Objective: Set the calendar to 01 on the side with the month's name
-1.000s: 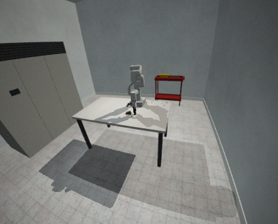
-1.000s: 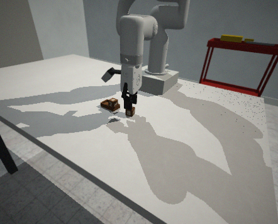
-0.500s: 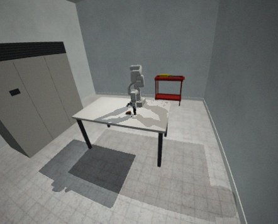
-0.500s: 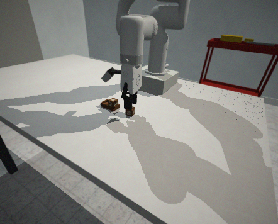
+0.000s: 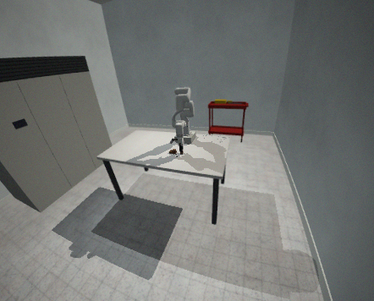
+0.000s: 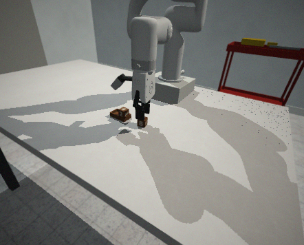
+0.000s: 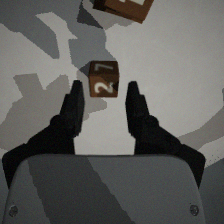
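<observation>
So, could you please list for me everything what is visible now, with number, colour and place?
Table: 1, white top, dark legs, under the arm
Calendar tray: 1, brown, on the table
Number cube in the tray: 1, brown, white digits
Loose number cube: 1, brown, white digits, on the table outside the tray
Trolley: 1, red, behind the table, yellow items on top
Cabinet: 1, grey, beside the wall
Arm: 1, light grey, on the table
Tool: 1, black fingers, partly open, at the loose cube
</observation>
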`<state>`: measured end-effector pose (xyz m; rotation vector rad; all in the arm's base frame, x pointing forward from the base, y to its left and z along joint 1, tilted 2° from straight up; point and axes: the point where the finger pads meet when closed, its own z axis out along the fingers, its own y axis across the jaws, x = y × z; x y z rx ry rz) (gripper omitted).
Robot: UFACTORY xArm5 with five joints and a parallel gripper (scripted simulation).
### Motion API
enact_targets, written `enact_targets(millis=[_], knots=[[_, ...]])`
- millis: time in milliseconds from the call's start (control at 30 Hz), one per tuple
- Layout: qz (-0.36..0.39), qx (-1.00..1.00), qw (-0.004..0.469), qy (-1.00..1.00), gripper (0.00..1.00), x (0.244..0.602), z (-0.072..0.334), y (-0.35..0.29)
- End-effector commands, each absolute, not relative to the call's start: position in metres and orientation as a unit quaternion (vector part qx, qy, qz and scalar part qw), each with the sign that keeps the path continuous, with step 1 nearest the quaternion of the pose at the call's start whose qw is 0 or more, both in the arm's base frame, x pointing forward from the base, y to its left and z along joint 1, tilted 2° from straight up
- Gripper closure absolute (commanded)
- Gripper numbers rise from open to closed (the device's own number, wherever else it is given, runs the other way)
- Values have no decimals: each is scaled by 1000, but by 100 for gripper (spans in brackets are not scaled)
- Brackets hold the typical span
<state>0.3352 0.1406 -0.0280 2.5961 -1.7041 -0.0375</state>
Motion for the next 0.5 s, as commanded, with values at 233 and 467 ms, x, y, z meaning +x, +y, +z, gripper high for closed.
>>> enact_targets(millis=[233, 467], knots=[[-11, 836, 17, -549, 53, 336, -27, 141], [-11, 836, 17, -549, 53, 336, -30, 141]])
